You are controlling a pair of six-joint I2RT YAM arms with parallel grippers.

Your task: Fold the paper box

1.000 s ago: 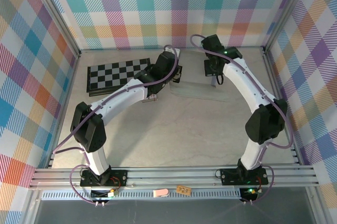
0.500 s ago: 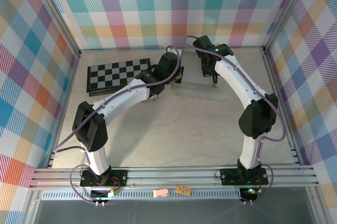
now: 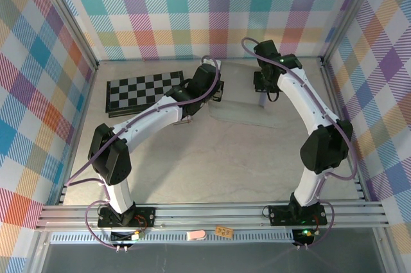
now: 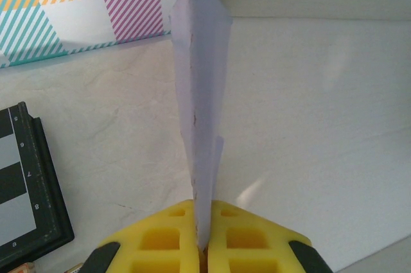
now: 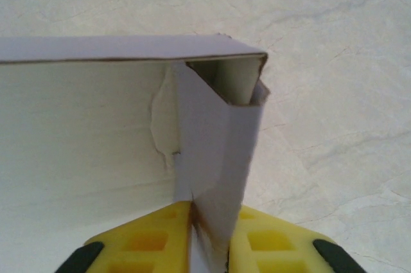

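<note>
The paper box (image 3: 241, 109) lies at the back of the table between both arms, pale lavender with a cream inside. My left gripper (image 3: 218, 91) is at its left end. In the left wrist view this gripper (image 4: 204, 242) is shut on a thin upright lavender flap (image 4: 202, 93) seen edge-on. My right gripper (image 3: 264, 96) is at the box's right end. In the right wrist view its yellow fingers (image 5: 210, 241) stand on both sides of a folded corner wall of the box (image 5: 218, 151), with the card touching both. The box's long wall (image 5: 96, 125) runs off to the left.
A black-and-white checkerboard (image 3: 144, 88) lies at the back left, its corner close to the left gripper (image 4: 19, 209). Plaid walls enclose the table on three sides, with the back wall just beyond the box. Bare marbled tabletop (image 3: 212, 157) spreads toward the arm bases.
The right arm swayed slightly left and back, its gripper staying at the box's right end. The box's far side now stands higher. The left arm has held still.
</note>
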